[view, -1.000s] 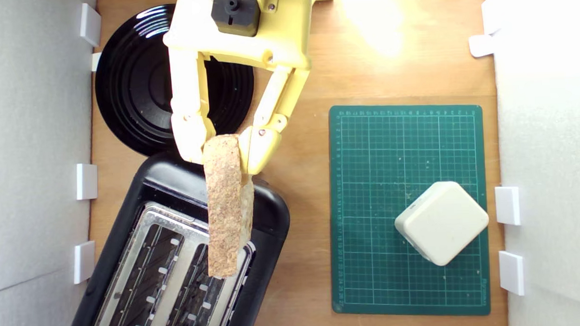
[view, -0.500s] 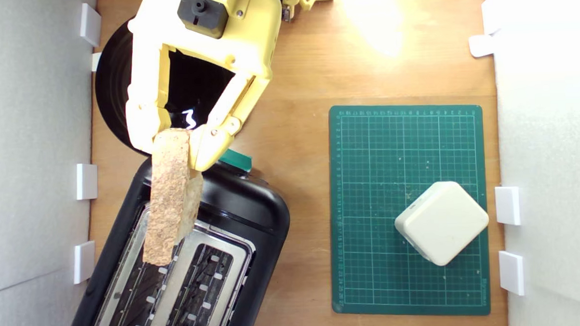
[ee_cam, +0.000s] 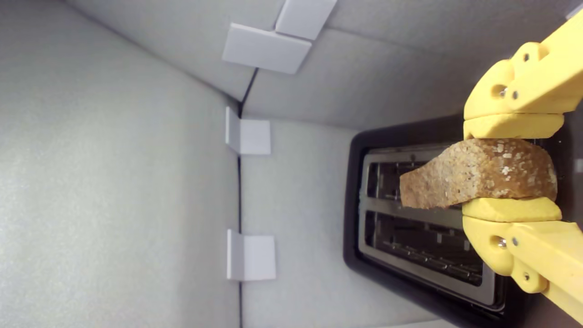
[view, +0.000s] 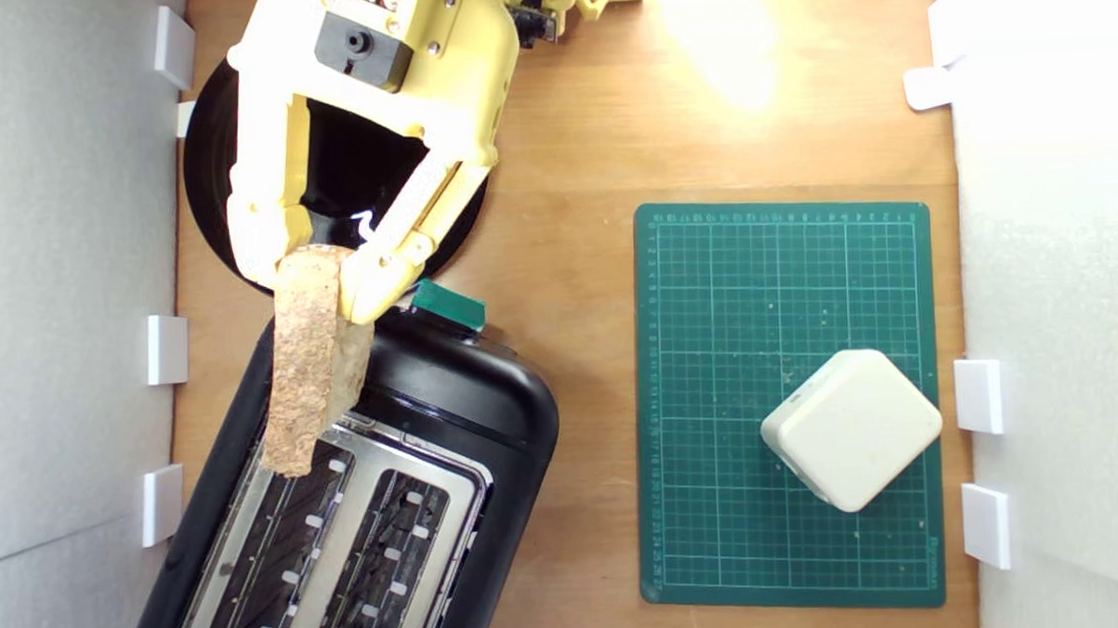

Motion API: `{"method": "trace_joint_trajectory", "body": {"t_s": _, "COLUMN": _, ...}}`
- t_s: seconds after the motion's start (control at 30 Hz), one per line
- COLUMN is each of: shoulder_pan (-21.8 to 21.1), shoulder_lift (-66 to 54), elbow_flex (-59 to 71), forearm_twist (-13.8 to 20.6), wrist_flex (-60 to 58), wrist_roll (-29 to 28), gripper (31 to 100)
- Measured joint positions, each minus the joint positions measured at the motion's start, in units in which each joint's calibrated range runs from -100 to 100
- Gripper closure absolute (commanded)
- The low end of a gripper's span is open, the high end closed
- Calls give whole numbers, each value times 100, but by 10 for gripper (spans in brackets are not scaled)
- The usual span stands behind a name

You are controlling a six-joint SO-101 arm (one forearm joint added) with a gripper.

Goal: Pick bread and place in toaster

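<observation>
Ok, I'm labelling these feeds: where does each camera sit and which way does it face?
Exterior view: overhead, looking straight down on the table, toaster and green mat; the yellow arm shows.
Wrist view: on the wrist, looking along the end effector toward the grey wall; both fingers show.
Shared: bread and toaster.

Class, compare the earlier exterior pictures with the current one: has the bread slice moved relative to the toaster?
Yes. The bread, held in the gripper, has shifted toward the exterior view's left, from above the toaster's right slot to its left slot.

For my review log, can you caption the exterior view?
Yellow claw holds the bread edge-up above the toaster, over the slot nearer the exterior view's left.
</observation>
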Motion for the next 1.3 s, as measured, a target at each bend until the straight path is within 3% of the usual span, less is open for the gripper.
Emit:
{"method": "trace_joint_trajectory", "body": {"t_s": 0.4, "shoulder_pan": 0, "shoulder_lift": 504, "elbow_flex": -1221, "forearm_twist": -9, "wrist_flex": 686, "wrist_roll": 0, "gripper": 707}}
{"method": "trace_joint_trajectory", "body": {"t_s": 1.3, "shoulder_pan": 174, "shoulder_lift": 1361, "elbow_flex": -1868, "forearm_twist": -27, "wrist_flex": 737, "wrist_roll": -31, "gripper": 707}}
